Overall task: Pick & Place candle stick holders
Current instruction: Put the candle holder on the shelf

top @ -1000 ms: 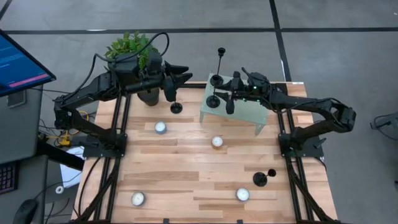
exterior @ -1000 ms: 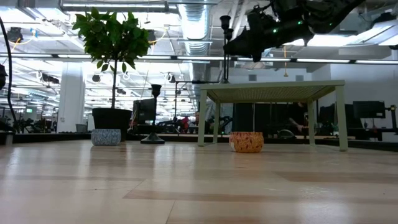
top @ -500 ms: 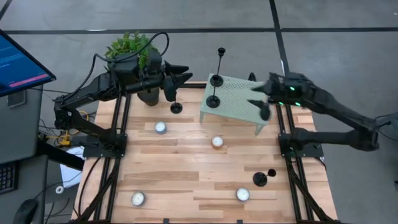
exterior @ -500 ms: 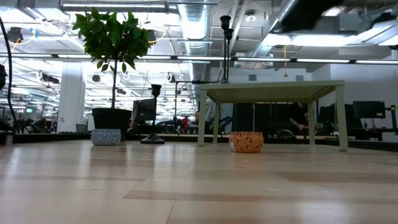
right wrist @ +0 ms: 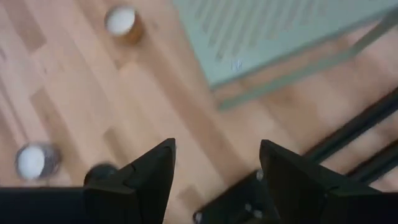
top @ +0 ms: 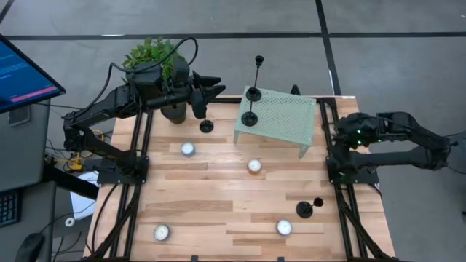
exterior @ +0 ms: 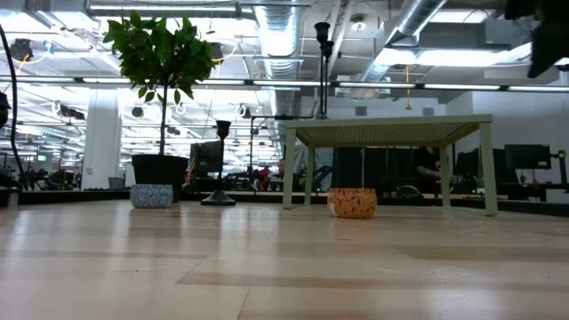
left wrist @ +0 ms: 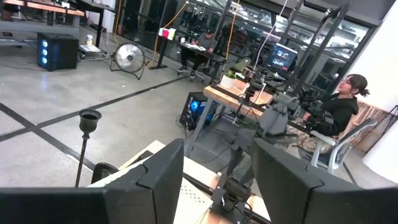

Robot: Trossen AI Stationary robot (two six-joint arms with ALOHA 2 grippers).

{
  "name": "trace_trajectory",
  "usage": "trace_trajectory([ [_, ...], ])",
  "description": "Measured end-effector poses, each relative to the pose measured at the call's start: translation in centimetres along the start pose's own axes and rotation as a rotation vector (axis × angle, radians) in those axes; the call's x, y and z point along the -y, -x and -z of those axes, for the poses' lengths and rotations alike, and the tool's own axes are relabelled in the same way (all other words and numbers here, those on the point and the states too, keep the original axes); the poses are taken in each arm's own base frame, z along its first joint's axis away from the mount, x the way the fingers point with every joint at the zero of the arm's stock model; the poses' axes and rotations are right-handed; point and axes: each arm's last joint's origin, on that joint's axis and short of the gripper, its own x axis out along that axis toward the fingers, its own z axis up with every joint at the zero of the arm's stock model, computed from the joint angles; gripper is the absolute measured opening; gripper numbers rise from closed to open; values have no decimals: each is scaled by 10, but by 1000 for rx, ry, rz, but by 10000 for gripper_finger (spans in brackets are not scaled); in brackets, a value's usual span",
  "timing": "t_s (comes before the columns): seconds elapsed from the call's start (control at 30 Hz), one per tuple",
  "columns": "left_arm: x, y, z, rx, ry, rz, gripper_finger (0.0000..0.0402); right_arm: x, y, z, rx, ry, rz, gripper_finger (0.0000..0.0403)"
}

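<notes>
Standing on green stand: 2 candle stick holders, tall one [top: 253, 93] at the far-left corner, shorter one [top: 249, 118] just beside it at the left edge; both upright, neither touched by a gripper.
Holders off the stand: 1 [top: 207, 126] on the table top btwn the stand and the plant pot [top: 173, 113]; 1 more [top: 304, 210] near the front-right, close to a tealight [top: 284, 227].
Green stand [top: 284, 116]: small mesh table at the back of the wooden table [top: 218, 196]; right half of its top is bare.
Right gripper [top: 339, 132]: a sec ago it hung over the stand right by the shorter holder; now it's pulled back off the stand to the table's right edge. Jaws apart, nothing btwn them, per its wrist view.
Left gripper [top: 217, 90]: parked by the plant pot, above the holder there, same spot as a sec ago. Fingers apart w/ nothing in them.
What changed: only the right arm; both holders on the stand sit where they sat.
Meaning for task: looks like a drop-off just finished, so approx. half done, 2 to go.
Next, my guess: right arm keeps pulling back and folds up at its base; left arm is already over its own holder.
Risk: thin stems, small bases; a knock while setting one beside the pair could topple them.
</notes>
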Motion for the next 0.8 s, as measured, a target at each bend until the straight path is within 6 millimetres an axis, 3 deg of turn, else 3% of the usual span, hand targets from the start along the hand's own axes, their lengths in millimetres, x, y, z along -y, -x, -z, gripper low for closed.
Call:
trace_trajectory([
  [0.17,0,0,0,0,0,1,186,-4,-4,7,-101,6,-62,224],
  [0.33,0,0,0,0,0,1,186,-9,-24,19,-238,-4,-120,223],
  [0.57,0,0,0,0,0,1,186,-18,-47,32,-303,29,-186,223],
  [0.8,0,0,-1,7,1,3,186,-23,-48,43,-321,77,-234,223],
])
